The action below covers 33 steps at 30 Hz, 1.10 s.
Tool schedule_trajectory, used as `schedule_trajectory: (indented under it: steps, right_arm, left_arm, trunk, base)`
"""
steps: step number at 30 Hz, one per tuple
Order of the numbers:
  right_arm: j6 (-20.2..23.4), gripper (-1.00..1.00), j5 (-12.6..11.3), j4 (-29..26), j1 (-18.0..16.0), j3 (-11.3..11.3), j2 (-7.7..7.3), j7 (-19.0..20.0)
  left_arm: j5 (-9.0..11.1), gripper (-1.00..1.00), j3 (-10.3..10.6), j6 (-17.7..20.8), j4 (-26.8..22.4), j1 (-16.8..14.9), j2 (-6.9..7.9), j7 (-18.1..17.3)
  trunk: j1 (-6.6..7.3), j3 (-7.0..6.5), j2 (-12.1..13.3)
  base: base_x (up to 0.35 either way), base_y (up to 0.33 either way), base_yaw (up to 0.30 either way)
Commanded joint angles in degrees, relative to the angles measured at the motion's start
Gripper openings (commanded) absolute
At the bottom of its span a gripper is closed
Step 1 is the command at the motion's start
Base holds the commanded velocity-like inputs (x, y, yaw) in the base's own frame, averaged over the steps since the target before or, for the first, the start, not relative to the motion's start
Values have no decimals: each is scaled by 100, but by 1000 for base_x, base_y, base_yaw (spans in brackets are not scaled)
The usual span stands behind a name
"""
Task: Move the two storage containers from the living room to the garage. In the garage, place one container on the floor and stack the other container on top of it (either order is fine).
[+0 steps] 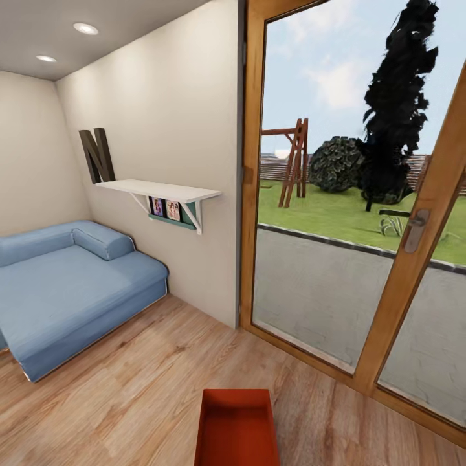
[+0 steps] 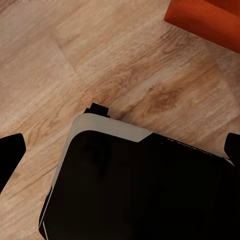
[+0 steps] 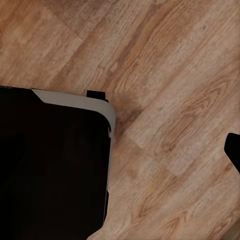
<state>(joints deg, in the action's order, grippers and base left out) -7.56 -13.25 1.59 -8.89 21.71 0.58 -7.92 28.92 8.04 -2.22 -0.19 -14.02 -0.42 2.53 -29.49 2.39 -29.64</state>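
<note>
One red-orange storage container (image 1: 237, 428) sits open-topped and empty on the light wood plank floor (image 1: 142, 382) of the living room, at the bottom centre of the head view, just ahead of me. Its corner (image 2: 206, 19) also shows in the left wrist view, beyond my base. My left gripper (image 2: 120, 150) hangs open over the base, its dark fingertips (image 2: 10, 156) wide apart and holding nothing. Of my right gripper, one dark fingertip (image 3: 233, 150) shows far out at the frame's edge, above bare planks. The other container and the garage are out of view.
A blue sofa (image 1: 71, 285) fills the left. A white wall shelf (image 1: 162, 191) with a letter N sticks out of the cream wall. Wood-framed glass doors (image 1: 401, 259) stand shut at the right, with a garden behind. My black, grey-rimmed base (image 2: 135, 190) is below both wrists.
</note>
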Motion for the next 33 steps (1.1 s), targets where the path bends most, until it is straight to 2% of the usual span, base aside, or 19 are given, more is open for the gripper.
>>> schedule_trajectory:
  steps: [1,13,27,33]
  right_arm:
    - [-30,100,-55,17,-11,50,4,-8]
    - [-26,100,-55,17,-9,61,0,-8]
    - [-10,100,-55,17,-8,63,4,-8]
    - [-29,100,-55,17,-8,65,-1,-16]
  left_arm:
    - [43,100,49,-16,2,-4,-2,19]
    - [43,100,41,-16,2,-4,6,28]
    - [43,100,40,-16,2,-4,7,52]
    - [43,100,40,-16,2,-4,7,53]
  trunk:
    - [-2,12,-10]
    - [-2,12,-10]
    - [-2,12,-10]
    - [-2,12,-10]
  base:
    - [0,0,-4]
    - [0,-117,-1]
    - [0,-46,0]
    - [0,-4,141]
